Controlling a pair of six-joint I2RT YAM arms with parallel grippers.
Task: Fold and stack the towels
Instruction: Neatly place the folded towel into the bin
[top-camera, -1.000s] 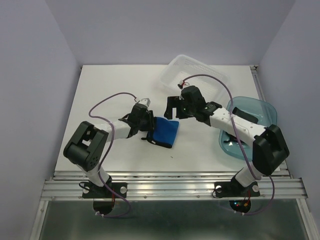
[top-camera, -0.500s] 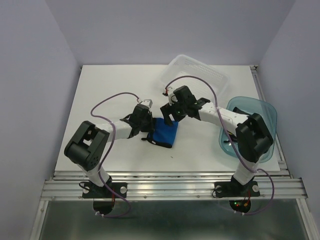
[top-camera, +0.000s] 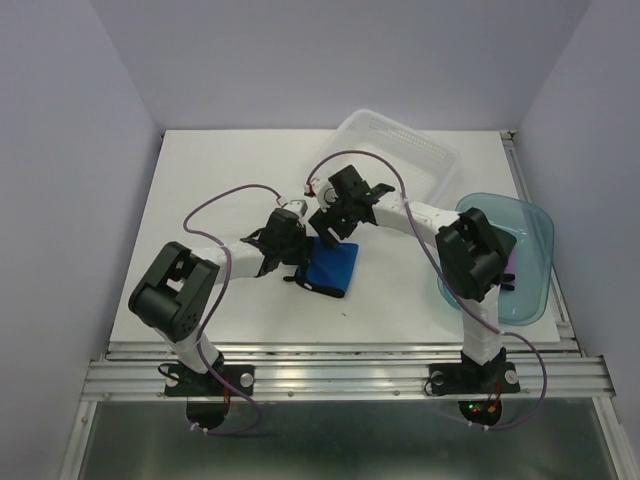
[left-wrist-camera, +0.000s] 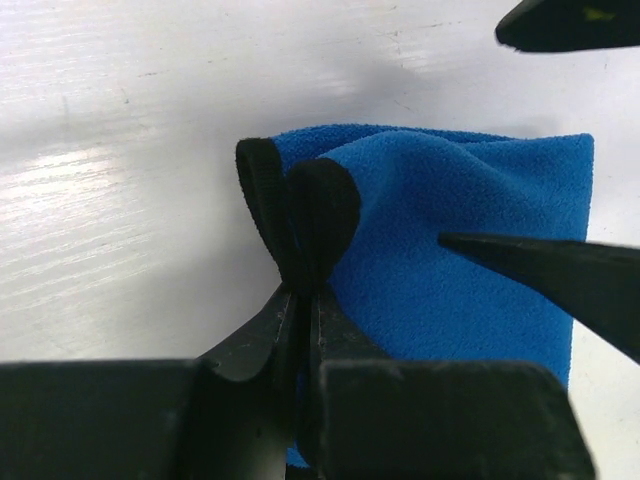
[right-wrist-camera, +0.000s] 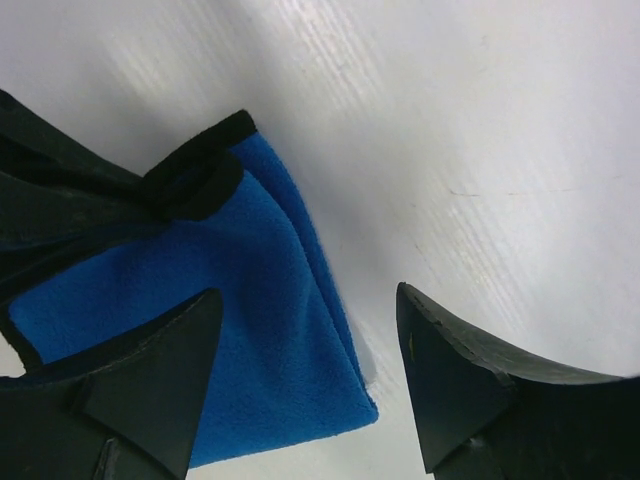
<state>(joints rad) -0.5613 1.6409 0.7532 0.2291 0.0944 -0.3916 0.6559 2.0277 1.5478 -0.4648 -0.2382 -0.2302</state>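
Observation:
A bright blue towel (top-camera: 332, 268) with dark edging lies folded on the white table, between the two arms. My left gripper (top-camera: 297, 266) is shut on its bunched, dark-edged left corner, seen close in the left wrist view (left-wrist-camera: 300, 288), where the blue towel (left-wrist-camera: 450, 230) spreads to the right. My right gripper (top-camera: 325, 230) is open just above the towel's far edge. In the right wrist view the right gripper (right-wrist-camera: 310, 300) straddles the towel's (right-wrist-camera: 150, 270) folded corner without touching it. Other cloths lie in the tray at the right.
A white perforated basket (top-camera: 400, 150) sits tilted at the back of the table. A translucent blue-green tray (top-camera: 530, 240) stands at the right, partly behind the right arm. Bare white table (top-camera: 220, 180) lies to the left and back.
The right arm has come down and turned, and its open gripper now hangs over the towel's far edge. The left gripper has closed on the corner.

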